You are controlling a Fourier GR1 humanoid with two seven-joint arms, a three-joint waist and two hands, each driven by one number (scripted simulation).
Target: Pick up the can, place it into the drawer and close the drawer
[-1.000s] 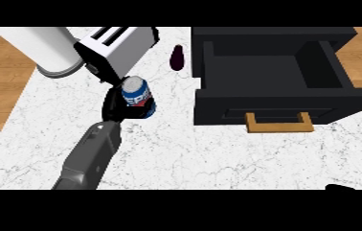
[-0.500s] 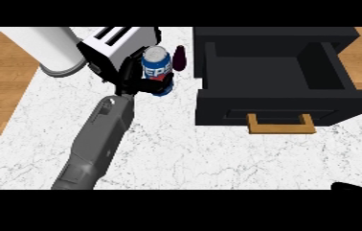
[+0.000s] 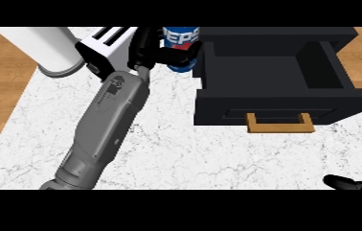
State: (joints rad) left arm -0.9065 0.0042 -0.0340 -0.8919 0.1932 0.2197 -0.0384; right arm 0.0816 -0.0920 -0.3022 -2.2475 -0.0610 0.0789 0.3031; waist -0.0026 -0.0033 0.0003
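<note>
Drawer open, black, pulled out toward the view's lower edge; interior bare as far as visible, only dark floor and walls in sight. Wooden handle on its front panel. Can, blue with a red and white label, held up at the view's top edge, just left of the drawer's left wall and outside the compartment. Left hand curled round the can, black fingers wrapped across its lower half, part of the can hidden behind them. Grey left forearm slanting up from the lower left across the white marbled counter. Toaster, white with dark slots, just left of the hand and partly behind it. White cylinder further left, at the counter's edge beside the wooden floor. Right hand only a dark tip at the lower right corner; cannot tell how its fingers stand.
</note>
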